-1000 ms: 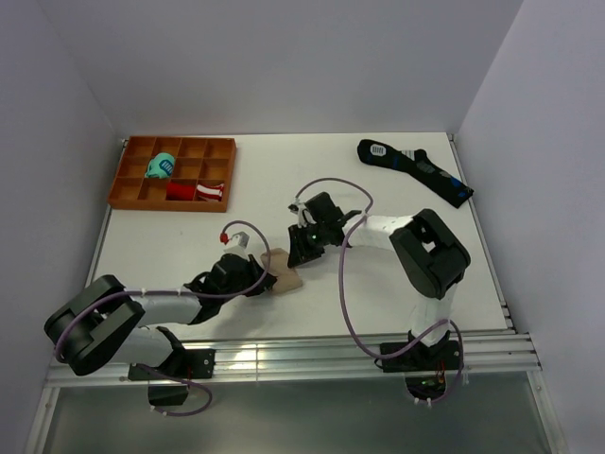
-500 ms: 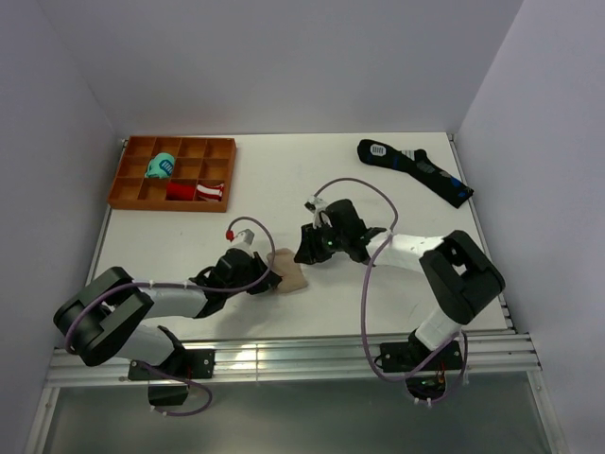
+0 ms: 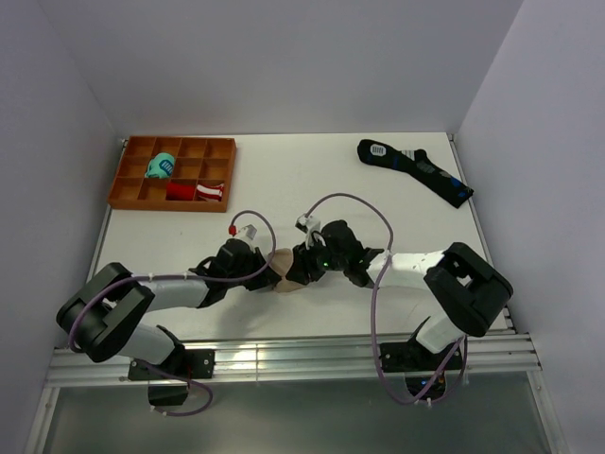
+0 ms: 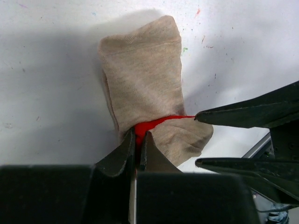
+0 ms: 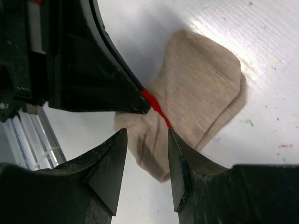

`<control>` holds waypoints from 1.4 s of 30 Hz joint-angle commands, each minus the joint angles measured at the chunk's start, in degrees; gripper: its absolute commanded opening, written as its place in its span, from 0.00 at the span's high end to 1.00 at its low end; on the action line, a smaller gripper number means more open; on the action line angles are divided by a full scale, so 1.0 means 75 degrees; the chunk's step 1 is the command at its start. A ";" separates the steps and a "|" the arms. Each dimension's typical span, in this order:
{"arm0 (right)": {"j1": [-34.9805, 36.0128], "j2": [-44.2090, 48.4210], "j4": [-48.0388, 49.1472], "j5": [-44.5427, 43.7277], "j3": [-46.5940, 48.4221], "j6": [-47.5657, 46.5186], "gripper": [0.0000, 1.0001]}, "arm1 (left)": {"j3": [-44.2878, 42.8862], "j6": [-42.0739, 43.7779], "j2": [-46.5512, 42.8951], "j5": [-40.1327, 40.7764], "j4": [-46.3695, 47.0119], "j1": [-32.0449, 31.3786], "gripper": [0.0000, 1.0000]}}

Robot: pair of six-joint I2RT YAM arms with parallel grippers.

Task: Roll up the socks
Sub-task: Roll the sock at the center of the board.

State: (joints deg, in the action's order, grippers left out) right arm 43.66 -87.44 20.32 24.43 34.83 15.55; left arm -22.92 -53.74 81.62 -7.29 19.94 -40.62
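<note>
The socks (image 3: 286, 275) are a small beige folded bundle lying on the white table between the two arms. In the left wrist view the socks (image 4: 145, 84) show a red end pinched at the bottom, and my left gripper (image 4: 138, 136) is shut on that red part. My right gripper (image 5: 145, 131) is open, its two fingers straddling the near lobe of the socks (image 5: 201, 93) from the opposite side, one fingertip touching the red strip. In the top view my left gripper (image 3: 267, 270) and right gripper (image 3: 304, 266) meet at the bundle.
An orange compartment tray (image 3: 176, 174) at the back left holds a teal roll (image 3: 161, 167) and a red-and-white roll (image 3: 197, 191). A long black sock (image 3: 414, 170) with blue and white marks lies at the back right. The table's front rail (image 3: 284, 355) runs near the arm bases.
My right gripper has risen a little and shifted slightly at the socks while its jaws widened. The left gripper, still shut on the socks, barely moved.
</note>
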 commanded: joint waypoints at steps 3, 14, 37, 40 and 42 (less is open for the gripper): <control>0.0026 0.0303 0.0654 -0.0315 -0.0296 -0.0269 0.52 | 0.0079 0.0579 0.0448 -0.0316 -0.1230 0.0271 1.00; 0.0366 0.0795 0.0994 -0.0702 -0.0893 -0.0292 0.45 | -0.0214 0.0754 0.0846 -0.0867 -0.1277 0.0658 1.00; 0.1034 0.0503 0.0420 -0.2307 -0.1081 0.0199 0.43 | -0.0765 0.0661 0.1316 -0.1371 -0.1640 0.0857 1.00; 0.1069 0.0537 0.0537 -0.2494 -0.1198 0.0328 0.43 | -0.0776 0.0626 0.1397 -0.1430 -0.1640 0.0881 1.00; 0.1081 0.0596 0.0642 -0.2670 -0.1361 0.0445 0.43 | -0.0776 0.0626 0.1433 -0.1465 -0.1617 0.0904 1.00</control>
State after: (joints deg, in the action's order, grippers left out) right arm 51.13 -83.37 23.44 7.68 26.39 17.12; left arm -29.95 -51.70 89.38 -21.69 15.22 -34.13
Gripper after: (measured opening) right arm 0.571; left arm 0.044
